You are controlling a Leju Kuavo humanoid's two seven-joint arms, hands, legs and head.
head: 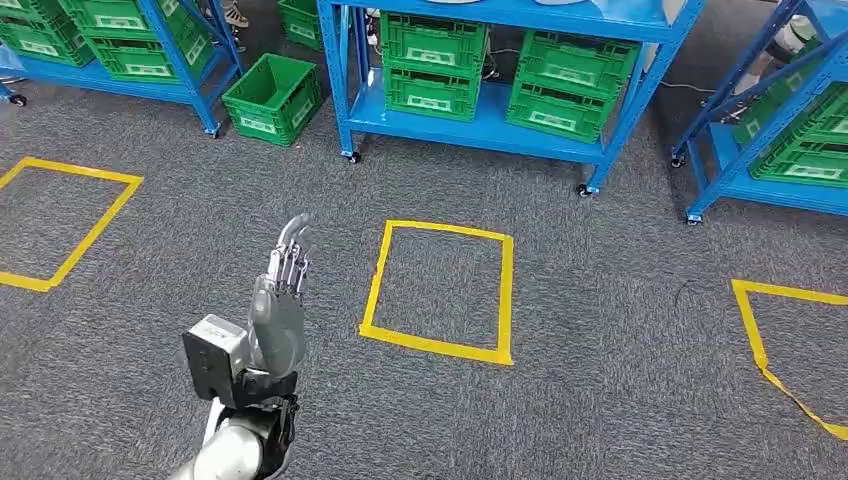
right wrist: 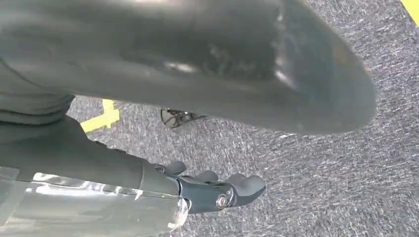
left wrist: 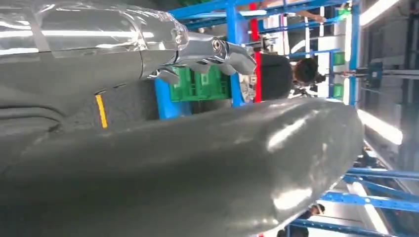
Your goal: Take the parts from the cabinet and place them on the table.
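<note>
My left hand (head: 283, 288) is raised over the grey carpet, fingers stretched forward and holding nothing. In the left wrist view its thumb (left wrist: 197, 163) and silver fingers (left wrist: 227, 52) point toward a blue rack (left wrist: 232, 59). The middle blue rack (head: 480, 130) stands ahead with green crates (head: 432, 65) on its shelves; I cannot see the parts inside them. My right hand (right wrist: 59, 148) hangs above the carpet, its dark fingers (right wrist: 217, 190) loosely extended and apart from the thumb (right wrist: 222, 59), with nothing in it.
More blue racks with green crates stand at the left (head: 150, 50) and right (head: 790, 140). A loose green crate (head: 272, 97) sits on the floor. Yellow tape squares (head: 440, 290) mark the carpet. A person in a dark top (left wrist: 276, 74) stands past the rack.
</note>
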